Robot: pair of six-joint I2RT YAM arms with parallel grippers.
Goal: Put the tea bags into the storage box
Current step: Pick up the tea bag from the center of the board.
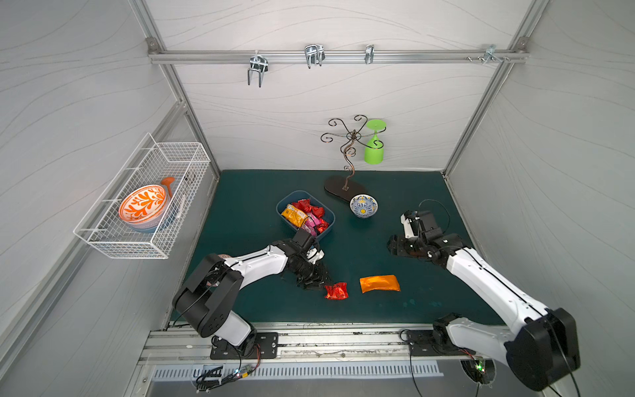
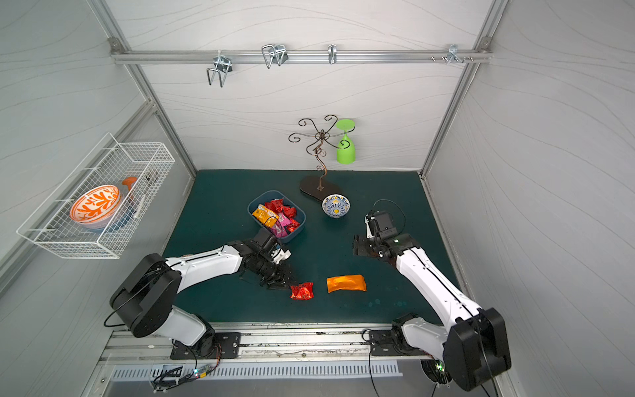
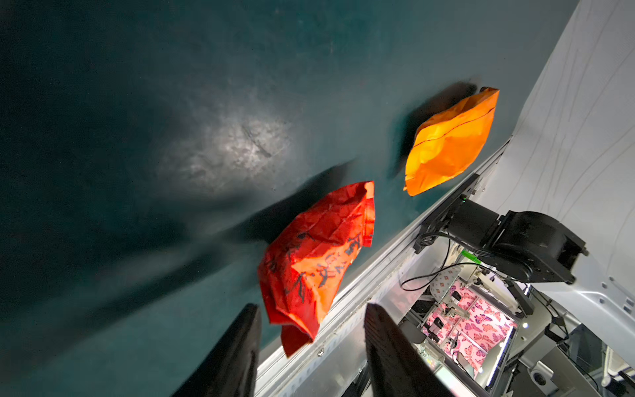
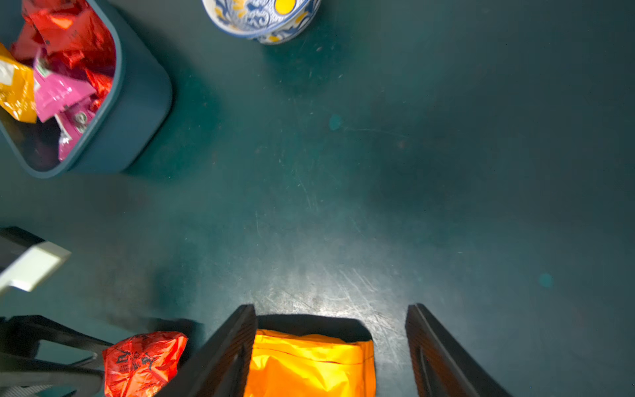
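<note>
A crinkly red tea bag (image 1: 336,290) (image 2: 302,291) lies on the green mat near its front. My left gripper (image 1: 319,283) (image 2: 287,283) is low beside it and open; in the left wrist view the red tea bag (image 3: 316,261) has one corner between the parted fingers of the left gripper (image 3: 311,307). An orange tea bag (image 1: 379,284) (image 2: 346,283) (image 3: 450,141) lies to the right. My right gripper (image 1: 395,245) (image 2: 360,245) (image 4: 331,306) hovers open behind it, and the orange tea bag (image 4: 309,364) shows between its fingers. The blue storage box (image 1: 290,199) (image 2: 261,199) (image 4: 137,103) holds several tea bags (image 1: 304,214).
A small blue-patterned bowl (image 1: 363,205) (image 4: 264,17) sits right of the box. Behind it is a metal glass stand (image 1: 345,187) with a green glass (image 1: 374,147) hanging. A white wire basket (image 1: 144,240) on the left wall holds an orange bowl. A metal rail (image 1: 309,338) runs along the mat's front.
</note>
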